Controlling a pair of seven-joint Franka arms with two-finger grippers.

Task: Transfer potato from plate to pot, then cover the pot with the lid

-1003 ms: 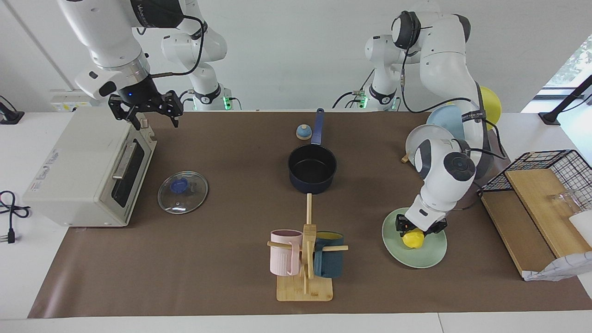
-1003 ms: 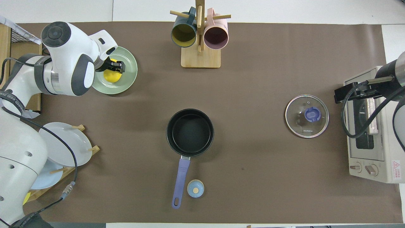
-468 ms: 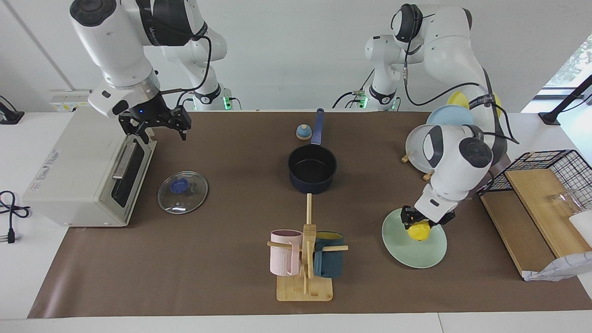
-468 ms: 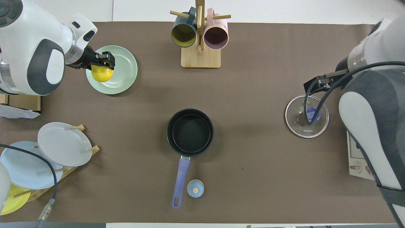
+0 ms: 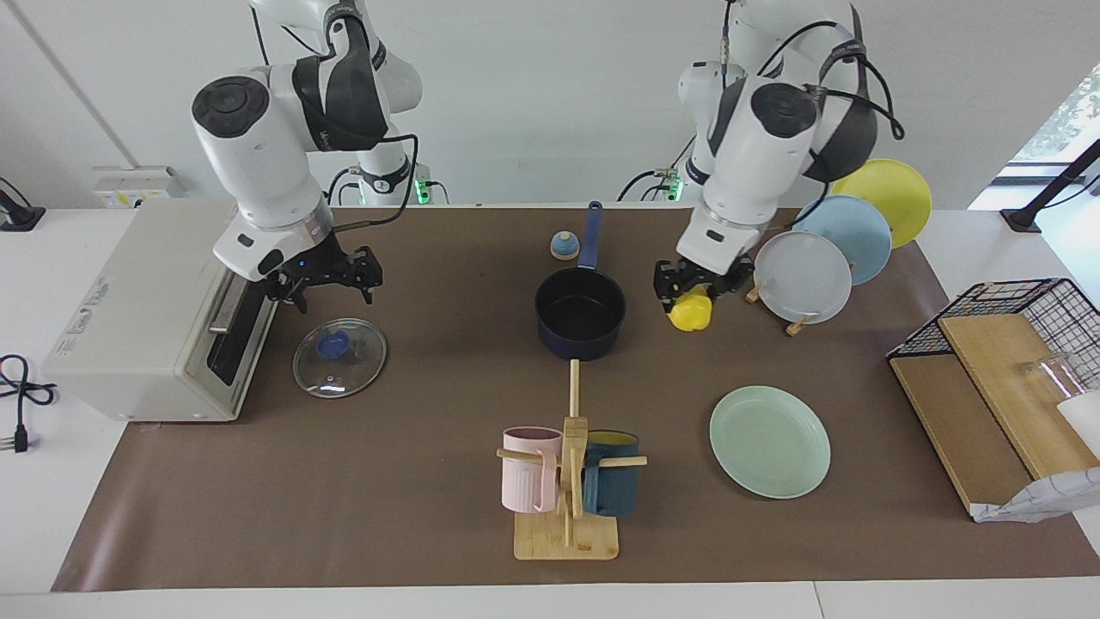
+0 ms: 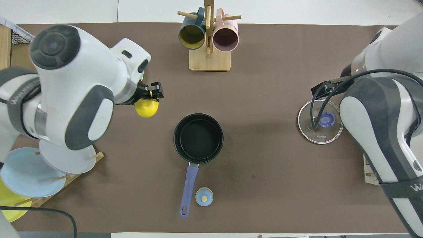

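Observation:
My left gripper (image 5: pixel 693 295) is shut on the yellow potato (image 5: pixel 689 315), which hangs in the air over the brown mat just beside the pot (image 5: pixel 580 314), toward the left arm's end of the table. From overhead, the potato (image 6: pixel 146 108) is a short way off the pot's rim (image 6: pixel 198 138). The mint-green plate (image 5: pixel 769 441) lies bare, farther from the robots. The glass lid (image 5: pixel 339 357) with its blue knob rests flat next to the toaster oven. My right gripper (image 5: pixel 329 288) hovers open well above the lid (image 6: pixel 320 121), holding nothing.
A mug tree (image 5: pixel 567 481) with a pink and a teal mug stands farther from the robots than the pot. A toaster oven (image 5: pixel 163 309) is at the right arm's end; a plate rack (image 5: pixel 816 258) and a wire basket (image 5: pixel 1023 318) are at the left arm's. A small blue dome (image 5: pixel 564 246) sits by the pot handle.
My left gripper has lifted the potato off the plate and carried it close to the pot. My right gripper has come down from over the oven to well above the lid.

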